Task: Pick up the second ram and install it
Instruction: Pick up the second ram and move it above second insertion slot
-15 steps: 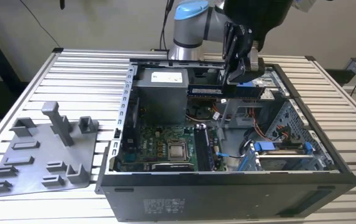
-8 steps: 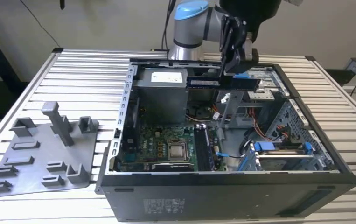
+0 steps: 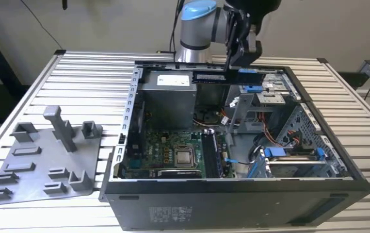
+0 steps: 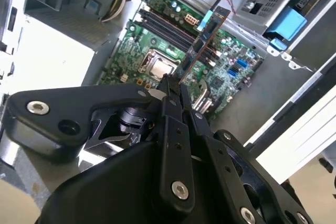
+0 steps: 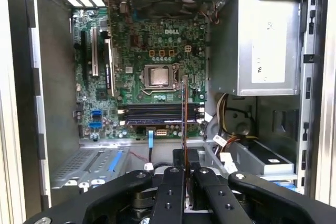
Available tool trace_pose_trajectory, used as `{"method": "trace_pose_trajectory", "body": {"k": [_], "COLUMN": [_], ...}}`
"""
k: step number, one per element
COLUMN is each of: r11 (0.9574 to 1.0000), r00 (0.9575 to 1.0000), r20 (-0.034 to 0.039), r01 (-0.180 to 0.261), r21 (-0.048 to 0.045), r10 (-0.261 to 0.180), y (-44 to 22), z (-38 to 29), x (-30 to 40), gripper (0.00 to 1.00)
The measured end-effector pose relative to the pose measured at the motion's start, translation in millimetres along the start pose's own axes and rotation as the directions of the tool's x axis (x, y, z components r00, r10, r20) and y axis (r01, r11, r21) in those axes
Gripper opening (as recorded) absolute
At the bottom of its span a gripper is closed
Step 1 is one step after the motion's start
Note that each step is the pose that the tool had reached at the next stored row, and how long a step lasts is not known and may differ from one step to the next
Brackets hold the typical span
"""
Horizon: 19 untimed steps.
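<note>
Hovering above case (image 3: 236, 189), pincer (image 5: 185, 157) gripping second ram (image 5: 185, 109)

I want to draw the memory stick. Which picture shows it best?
The exterior view: the second ram shows its long side above the case. Both wrist views look along it; the first sees its edge.

In the first wrist view we see the second ram (image 5: 184, 114) edge-on, its held end lost between the clamped fingers of the gripper (image 5: 185, 156). In the exterior view the arm (image 3: 198, 29) and the table (image 3: 88, 77) run past the picture's edges.
</note>
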<state>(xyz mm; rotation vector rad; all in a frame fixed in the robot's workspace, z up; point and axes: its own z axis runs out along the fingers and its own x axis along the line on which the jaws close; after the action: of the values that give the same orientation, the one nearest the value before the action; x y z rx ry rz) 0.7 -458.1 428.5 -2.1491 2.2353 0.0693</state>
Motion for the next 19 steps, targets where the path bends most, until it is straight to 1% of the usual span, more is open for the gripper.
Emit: {"method": "trace_pose_trajectory", "body": {"k": [3,15,17,19], "r11": [1.0,1.0,1.0,1.0], "r00": [1.0,1.0,1.0,1.0], "r20": [0.0009,0.003,0.0031,0.0031], "r01": [0.0,0.0,0.0,0.0], "r21": [-0.0001,-0.0002,-0.0002,-0.0002], "r10": [0.0,0.0,0.0,0.0], "y": [0.3,1.3,1.4,1.3], "z": [0.4,2.0,2.2,2.1], "x": [-7.6,-33.3,-35.8,-35.9], "gripper": [0.14,0.14,0.14,0.14]}}
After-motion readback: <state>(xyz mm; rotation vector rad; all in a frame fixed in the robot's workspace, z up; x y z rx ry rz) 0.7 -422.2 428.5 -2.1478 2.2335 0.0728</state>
